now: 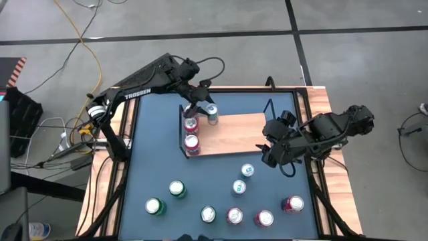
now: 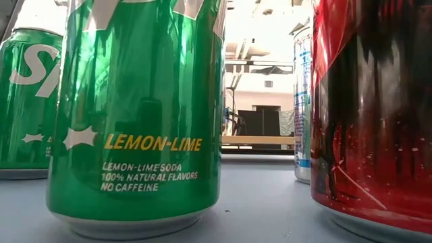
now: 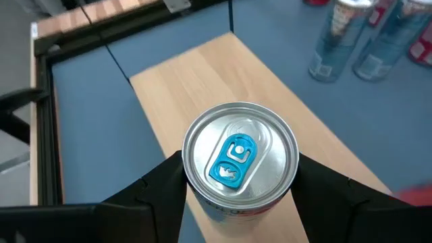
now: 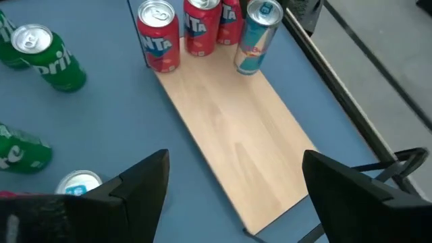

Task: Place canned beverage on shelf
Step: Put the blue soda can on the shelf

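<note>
We see the left pincer [image 3: 239, 196] gripping a slim can [image 3: 241, 158] at the shelf's [image 1: 234, 137] crowded end; the right pincer [image 4: 233, 185] hangs open over bare board.

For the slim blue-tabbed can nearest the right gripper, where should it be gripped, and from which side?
Grip the slim blue-tabbed can around its mid-body, coming straight down over its top with a finger on either side. It stands upright on the tabletop, and a second slim can stands close beside it. The open right gripper hovers nearby.
</note>
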{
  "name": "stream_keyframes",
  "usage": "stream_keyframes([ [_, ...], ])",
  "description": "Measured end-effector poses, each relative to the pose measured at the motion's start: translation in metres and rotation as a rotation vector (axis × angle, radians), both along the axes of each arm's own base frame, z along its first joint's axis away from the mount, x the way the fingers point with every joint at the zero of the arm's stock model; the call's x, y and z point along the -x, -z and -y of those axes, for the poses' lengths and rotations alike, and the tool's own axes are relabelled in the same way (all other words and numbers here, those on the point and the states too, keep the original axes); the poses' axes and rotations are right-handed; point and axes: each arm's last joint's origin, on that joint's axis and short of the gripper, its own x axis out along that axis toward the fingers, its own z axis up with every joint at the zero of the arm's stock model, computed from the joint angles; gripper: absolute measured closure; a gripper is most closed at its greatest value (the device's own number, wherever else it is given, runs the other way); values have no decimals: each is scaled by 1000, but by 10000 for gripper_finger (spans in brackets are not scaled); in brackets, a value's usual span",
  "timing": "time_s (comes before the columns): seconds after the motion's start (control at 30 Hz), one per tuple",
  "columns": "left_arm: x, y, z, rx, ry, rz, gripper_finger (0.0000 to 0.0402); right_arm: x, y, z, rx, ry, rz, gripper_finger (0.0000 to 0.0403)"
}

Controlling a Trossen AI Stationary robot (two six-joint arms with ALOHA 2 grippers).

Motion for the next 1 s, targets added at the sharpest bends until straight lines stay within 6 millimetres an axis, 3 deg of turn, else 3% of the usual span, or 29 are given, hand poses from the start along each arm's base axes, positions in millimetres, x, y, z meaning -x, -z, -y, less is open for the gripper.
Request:
stream_keyframes([
  [0.23,10,-1,-9,33,9,-14,193,-2,0,5,10,9,-7,78],
  [0.57,13,13,-8,-12,39,-32,193,-5,0,13,22,25,-17,78],
  [1.0,14,12,-10,-26,45,-14,193,-7,0,20,41,27,-31,78],
])
